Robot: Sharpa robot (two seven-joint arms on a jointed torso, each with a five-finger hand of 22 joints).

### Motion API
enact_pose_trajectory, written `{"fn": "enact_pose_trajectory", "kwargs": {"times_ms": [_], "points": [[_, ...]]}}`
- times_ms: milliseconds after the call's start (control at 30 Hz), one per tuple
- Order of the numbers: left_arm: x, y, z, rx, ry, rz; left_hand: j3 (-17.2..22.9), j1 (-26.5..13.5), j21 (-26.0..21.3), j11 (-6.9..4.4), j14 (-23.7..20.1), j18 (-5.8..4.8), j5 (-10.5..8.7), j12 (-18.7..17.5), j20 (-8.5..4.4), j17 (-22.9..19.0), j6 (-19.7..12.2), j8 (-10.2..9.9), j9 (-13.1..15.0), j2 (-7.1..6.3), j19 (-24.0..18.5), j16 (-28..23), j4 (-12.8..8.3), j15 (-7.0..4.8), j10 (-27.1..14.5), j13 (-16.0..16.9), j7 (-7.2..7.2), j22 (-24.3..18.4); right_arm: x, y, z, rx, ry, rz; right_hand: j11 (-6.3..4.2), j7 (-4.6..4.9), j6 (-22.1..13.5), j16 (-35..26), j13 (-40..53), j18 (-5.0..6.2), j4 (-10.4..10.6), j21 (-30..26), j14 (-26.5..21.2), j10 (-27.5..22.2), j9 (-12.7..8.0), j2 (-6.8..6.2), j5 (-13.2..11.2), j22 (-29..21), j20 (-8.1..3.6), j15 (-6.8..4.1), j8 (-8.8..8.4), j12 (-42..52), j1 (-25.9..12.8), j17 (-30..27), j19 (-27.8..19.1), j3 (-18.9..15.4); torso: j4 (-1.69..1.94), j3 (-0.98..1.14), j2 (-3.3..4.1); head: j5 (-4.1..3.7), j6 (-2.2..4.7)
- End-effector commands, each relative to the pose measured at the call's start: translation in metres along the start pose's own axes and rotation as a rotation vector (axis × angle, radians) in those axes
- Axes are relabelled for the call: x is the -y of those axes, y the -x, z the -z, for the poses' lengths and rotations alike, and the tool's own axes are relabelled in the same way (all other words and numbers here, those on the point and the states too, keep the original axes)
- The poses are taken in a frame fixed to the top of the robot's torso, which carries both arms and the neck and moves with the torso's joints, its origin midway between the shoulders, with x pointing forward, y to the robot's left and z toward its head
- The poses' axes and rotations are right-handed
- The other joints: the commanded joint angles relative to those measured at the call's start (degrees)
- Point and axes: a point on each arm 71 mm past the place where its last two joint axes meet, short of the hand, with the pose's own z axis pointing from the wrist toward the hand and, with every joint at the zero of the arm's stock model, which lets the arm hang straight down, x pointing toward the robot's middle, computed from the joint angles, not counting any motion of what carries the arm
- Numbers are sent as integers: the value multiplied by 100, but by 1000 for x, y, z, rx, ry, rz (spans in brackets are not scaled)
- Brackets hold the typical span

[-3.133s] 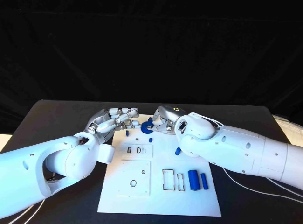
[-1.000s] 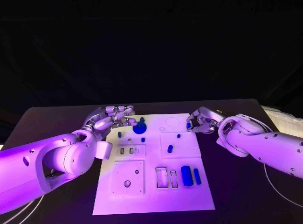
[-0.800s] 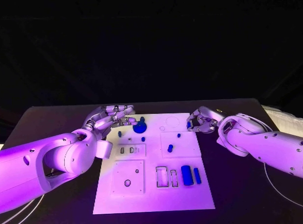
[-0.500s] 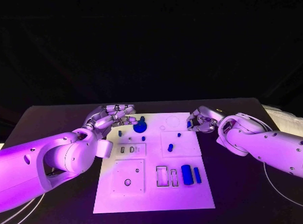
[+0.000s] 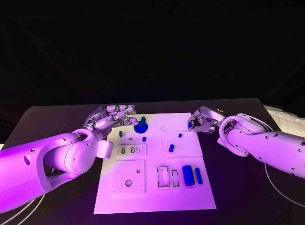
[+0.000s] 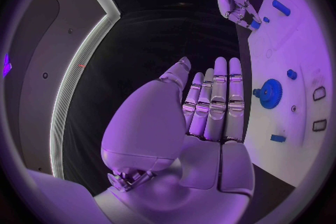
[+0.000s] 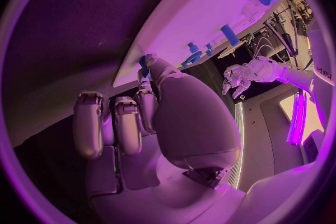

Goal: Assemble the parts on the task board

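Observation:
The white task board (image 5: pixel 156 197) lies in the middle of the table. A blue gear (image 5: pixel 140 127) stands on its far left part, also seen in the left wrist view (image 6: pixel 269 93). My left hand (image 5: pixel 112 118) hovers just left of the gear, fingers straight and holding nothing (image 6: pixel 210 112). My right hand (image 5: pixel 202 121) is at the board's far right edge with its fingers curled (image 7: pixel 140 123). It pinches a small blue part (image 5: pixel 190 124) at its fingertips (image 6: pixel 255 25). A thick blue cylinder (image 5: pixel 187 174) and a thin one (image 5: pixel 198 176) lie on the board's near right.
Small blue pegs (image 5: pixel 144 139) (image 5: pixel 171 148) (image 5: pixel 179 136) stand or lie across the board's middle. Empty rectangular slots (image 5: pixel 163 177) sit beside the cylinders. Black table surface (image 5: pixel 247 187) runs round the board on both sides.
Three seconds ago my right hand was at the gear, which already stood on the board; now that hand sits at the right edge. Over the last second only my right hand moved slightly.

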Motion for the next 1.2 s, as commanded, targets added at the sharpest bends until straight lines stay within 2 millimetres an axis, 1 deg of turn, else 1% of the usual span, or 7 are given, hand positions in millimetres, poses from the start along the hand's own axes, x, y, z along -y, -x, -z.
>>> {"fn": "enact_pose_trajectory", "kwargs": {"times_ms": [33,233,500,733,900,1133,1200], "points": [[1,-2,0,-20,-7,4,-1,72,6,15,17,61,-29,-23,-7,5,7,-27,-4,-2,10,-40,-46,14,-7,-6,35,-8,-4,0,1,30,22,11,-79,-99,148,26,528,-76,-11,25,594,17,75,266,-21,8,-49,-39,84,-6,113,1491,8,46,0,2,3,4,1],[1,-2,0,-19,-7,3,0,73,6,15,17,61,-29,-23,-8,6,7,-28,-4,-1,10,-41,-48,14,-7,-6,35,-8,-15,3,2,56,1,-34,-89,-109,161,28,513,-74,-21,21,595,9,81,284,-6,-1,-59,-47,95,-32,94,1495,4,64,-1,-10,-12,-2,6],[1,0,0,-15,-6,2,4,75,7,15,18,61,-29,-24,-8,8,8,-30,-4,1,10,-45,-54,14,-7,-6,35,-9,-54,3,2,18,-41,-105,-88,-103,112,9,464,-69,1,5,586,-27,77,294,36,-32,-72,-50,74,-123,-41,1457,-10,79,11,-68,-57,12,7],[1,5,0,-3,-7,-3,4,75,7,15,18,61,-29,-24,-8,8,8,-30,-4,1,10,-45,-54,14,-7,-6,35,-9,-105,-13,-3,-39,1,-106,-92,-108,96,-6,448,-69,22,3,579,-37,80,278,178,-32,-78,-55,68,-161,-183,1428,-8,90,69,-112,-77,107,-62],[2,8,0,4,-9,-6,10,83,8,14,20,62,-29,-24,-9,11,10,-31,-3,2,10,-49,-65,13,-6,-6,34,-9,-134,-29,-6,-67,48,-60,-93,-108,92,-11,446,-69,24,2,577,-39,80,267,209,-32,-80,-56,67,-168,-218,1419,-7,91,78,-122,-72,249,-127],[3,12,1,13,-11,-8,10,83,8,14,20,62,-29,-24,-9,11,10,-31,-3,2,10,-49,-65,13,-6,-6,34,-9,-159,-54,-8,-98,90,-17,-93,-108,88,-13,448,-69,26,1,576,-37,80,264,225,-35,-80,-56,65,-167,-233,1414,-8,93,121,-158,-65,280,-199],[3,13,1,16,-12,-8,10,83,8,14,20,62,-29,-24,-9,11,10,-31,-3,2,10,-49,-65,13,-6,-6,34,-9,-165,-62,-8,-109,99,-13,-93,-107,82,-18,446,-69,28,0,574,-38,79,257,240,-34,-81,-57,62,-172,-254,1405,-7,93,113,-158,-67,305,-222]]}}
